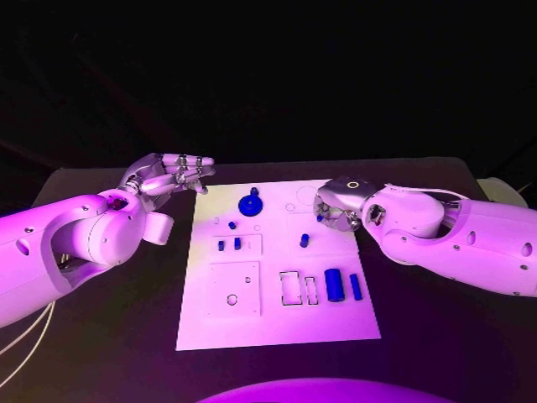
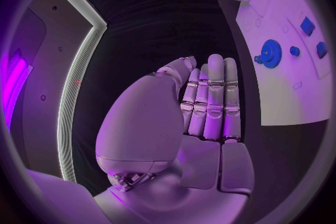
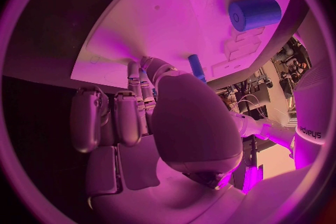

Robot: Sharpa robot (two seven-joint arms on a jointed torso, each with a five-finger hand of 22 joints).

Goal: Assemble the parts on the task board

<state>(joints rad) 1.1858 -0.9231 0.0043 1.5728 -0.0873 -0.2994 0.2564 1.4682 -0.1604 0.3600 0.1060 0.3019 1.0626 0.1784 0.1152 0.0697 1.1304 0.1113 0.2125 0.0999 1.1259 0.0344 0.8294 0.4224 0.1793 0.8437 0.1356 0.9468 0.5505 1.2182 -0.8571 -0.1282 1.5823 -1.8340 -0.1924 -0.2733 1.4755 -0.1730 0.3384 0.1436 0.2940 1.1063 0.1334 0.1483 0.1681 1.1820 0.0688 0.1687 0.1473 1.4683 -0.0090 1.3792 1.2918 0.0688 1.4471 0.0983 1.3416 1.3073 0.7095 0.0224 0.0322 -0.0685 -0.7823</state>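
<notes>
The left hand [image 1: 172, 175] hovers just off the task board's [image 1: 208, 323] far left corner, fingers straight and side by side, holding nothing. On the board a blue gear [image 1: 251, 204] lies near the far edge, small blue pieces [image 1: 227, 244] sit left of centre, a short peg [image 1: 304, 240] lies mid-board, and a thick cylinder [image 1: 334, 285] rests beside a thin pin [image 1: 356, 286]. The right hand [image 1: 337, 206] is over the board's far right corner, fingers bent down above the surface; whether it grips anything cannot be told.
</notes>
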